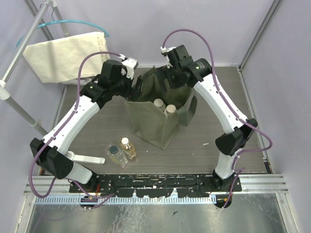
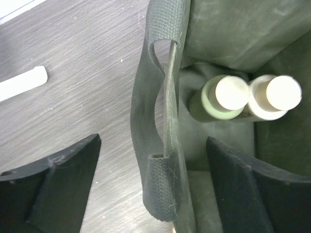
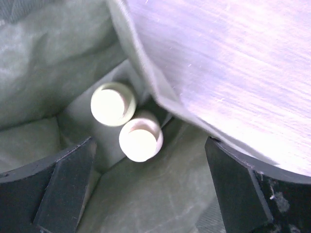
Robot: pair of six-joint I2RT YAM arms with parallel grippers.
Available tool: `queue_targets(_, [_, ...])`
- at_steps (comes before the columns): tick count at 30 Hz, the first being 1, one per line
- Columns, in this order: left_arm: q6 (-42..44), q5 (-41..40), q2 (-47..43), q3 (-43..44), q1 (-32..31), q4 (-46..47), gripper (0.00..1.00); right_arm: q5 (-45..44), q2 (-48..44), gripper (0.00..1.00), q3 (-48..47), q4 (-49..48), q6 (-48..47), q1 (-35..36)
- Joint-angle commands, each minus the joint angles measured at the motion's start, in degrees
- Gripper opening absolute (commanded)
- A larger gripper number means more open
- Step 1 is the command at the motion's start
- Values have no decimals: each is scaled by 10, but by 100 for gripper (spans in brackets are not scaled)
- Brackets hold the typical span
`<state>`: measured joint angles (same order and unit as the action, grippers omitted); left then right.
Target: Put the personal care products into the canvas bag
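While both claws stand wide apart with nothing gripped between their fingers, we log them as empty. The left claw [image 2: 153,143] straddles the canvas bag's [image 1: 154,127] left wall, one finger outside and one inside; the short handle [image 2: 148,121] hangs between them, not pinched. The right claw [image 3: 149,141] hovers over the bag's open mouth, at its far rim.

Inside the bag, upright and touching each other: olive-yellow bottle [image 3: 112,103] and squat cream bottle [image 3: 141,138]. Outside the bag, just off its near-left corner on the worktop [image 1: 204,145]: amber bottle [image 1: 129,149] and clear dark-capped bottle [image 1: 115,153], side by side. We cannot tell whether these two stand or lie.

Handling, our judgement:
- Both outside bottles look small, light and rigid, with smooth rounded walls, so probably slippery.
- We would take hold across the body, below the cap, not on the cap itself.
- They sit close together, so a finger may nudge the neighbour. We would approach from the sides facing away from each other.
- The bag is soft fabric. Its walls sag and the handle flops, so the mouth may need holding open.
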<state>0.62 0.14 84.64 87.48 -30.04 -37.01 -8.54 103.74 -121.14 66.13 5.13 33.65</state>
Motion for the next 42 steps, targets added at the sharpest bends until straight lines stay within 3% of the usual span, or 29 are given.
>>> queue_targets(1, [6, 1, -10, 44, 2, 1, 98, -62, -4, 100, -67, -6, 0, -23])
queue_targets(8, [-10, -8, -47, 78, 2, -48, 98, -78, 21, 100, -127, -19, -18, -71])
queue_targets(13, [-30, -18, -97, 65, 2, -153, 98, -46, 1, 100, -45, -31, -23, -121])
queue_targets(19, [-38, 46, -187, 10, -3, -265, 98, 14, -32, 100, 35, -84, -34, -131])
queue_targets(26, [-85, 109, -201, 7, -47, -395, 98, 13, 24, 100, -27, -64, -51, -138])
queue_targets(34, [-229, 73, -103, 21, -65, -501, 98, -26, 58, 100, -95, -56, -44, -137])
queue_targets(42, [-418, 86, -114, -32, -24, -412, 98, -23, 37, 100, -66, -66, -42, -137])
